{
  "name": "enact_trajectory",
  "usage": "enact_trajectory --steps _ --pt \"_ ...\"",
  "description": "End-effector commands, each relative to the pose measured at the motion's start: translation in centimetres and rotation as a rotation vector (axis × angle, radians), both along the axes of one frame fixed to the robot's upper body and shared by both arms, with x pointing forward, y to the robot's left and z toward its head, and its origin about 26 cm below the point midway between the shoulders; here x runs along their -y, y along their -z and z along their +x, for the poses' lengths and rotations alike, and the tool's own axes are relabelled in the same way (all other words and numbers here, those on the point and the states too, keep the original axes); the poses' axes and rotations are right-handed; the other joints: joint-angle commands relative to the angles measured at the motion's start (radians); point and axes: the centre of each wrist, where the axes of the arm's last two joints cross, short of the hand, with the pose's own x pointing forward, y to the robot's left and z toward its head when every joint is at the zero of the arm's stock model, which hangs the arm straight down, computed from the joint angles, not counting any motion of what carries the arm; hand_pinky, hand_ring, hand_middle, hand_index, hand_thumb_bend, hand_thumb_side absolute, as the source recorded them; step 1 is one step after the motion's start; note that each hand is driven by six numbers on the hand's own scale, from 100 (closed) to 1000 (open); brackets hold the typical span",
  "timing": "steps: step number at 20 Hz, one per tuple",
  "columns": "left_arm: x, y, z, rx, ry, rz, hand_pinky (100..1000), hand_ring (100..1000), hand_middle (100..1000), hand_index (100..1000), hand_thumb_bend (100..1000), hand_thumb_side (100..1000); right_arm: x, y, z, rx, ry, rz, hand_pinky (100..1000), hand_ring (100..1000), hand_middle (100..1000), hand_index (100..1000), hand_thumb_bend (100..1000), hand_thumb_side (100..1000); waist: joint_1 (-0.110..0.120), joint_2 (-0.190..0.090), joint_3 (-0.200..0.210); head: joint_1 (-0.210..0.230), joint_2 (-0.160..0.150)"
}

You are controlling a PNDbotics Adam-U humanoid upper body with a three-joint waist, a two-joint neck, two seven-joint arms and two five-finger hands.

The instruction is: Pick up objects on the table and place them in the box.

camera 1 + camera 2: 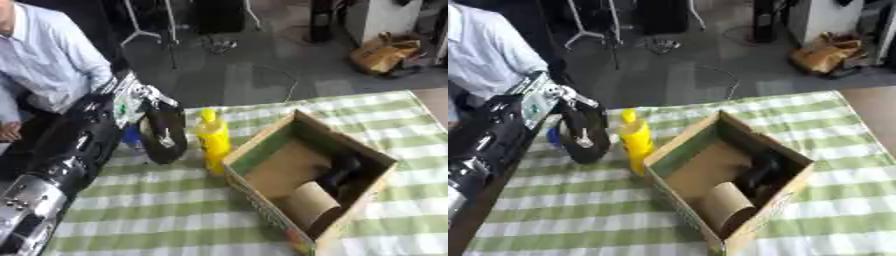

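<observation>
A yellow bottle [213, 141] stands upright on the green-and-white checked table [166, 210], touching or nearly touching the left corner of an open cardboard box [262, 150]. Inside the box lie a dark object [343, 174] and a brown cardboard roll [308, 201]. My left arm comes in from the left, and its black hand [164, 132] hangs well above the table just left of the bottle. A small blue thing [131, 136] shows behind the hand's left side; whether the hand touches it is hidden. My right hand shows in no view.
The table's far edge runs just behind the bottle and box, with grey floor beyond. A brown bag [385, 52] lies on the floor at the far right. Striped cloth stretches in front of the box and bottle.
</observation>
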Motion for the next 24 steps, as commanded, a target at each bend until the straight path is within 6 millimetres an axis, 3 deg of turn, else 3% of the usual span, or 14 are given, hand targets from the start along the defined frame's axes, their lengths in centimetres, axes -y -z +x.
enact_trajectory --steps 1,6,12,19,24 --pt "-1.6 -3.3 -0.5 0.068 -0.035 0.042 327 556 572 685 100 100 0.1 -0.7 -0.5 0.050 0.005 -0.027 822 773 593 560 100 1000 0.000 -0.027 0.006 0.000 0.014" --pt "-1.8 -5.3 -0.7 0.110 -0.038 0.061 297 541 559 674 100 100 0.2 -0.6 -0.5 0.048 0.011 -0.033 821 772 591 560 100 1000 0.012 -0.037 0.012 -0.003 0.020" --pt "-0.4 -9.0 -1.2 0.198 0.020 0.047 265 531 555 669 100 100 0.2 -0.6 -0.5 0.046 0.012 -0.036 822 772 591 559 100 1000 0.017 -0.045 0.007 0.001 0.029" --pt "3.1 -13.1 -2.3 0.299 0.142 0.008 224 517 550 664 100 100 -0.2 -0.5 -0.4 0.048 -0.009 -0.037 822 772 591 558 100 1000 0.022 -0.051 -0.010 0.005 0.022" --pt "5.6 -14.8 -2.8 0.339 0.208 0.000 215 515 549 662 100 100 -0.5 -0.4 -0.4 0.045 -0.020 -0.038 822 772 591 558 100 1000 0.029 -0.055 -0.025 0.012 0.018"
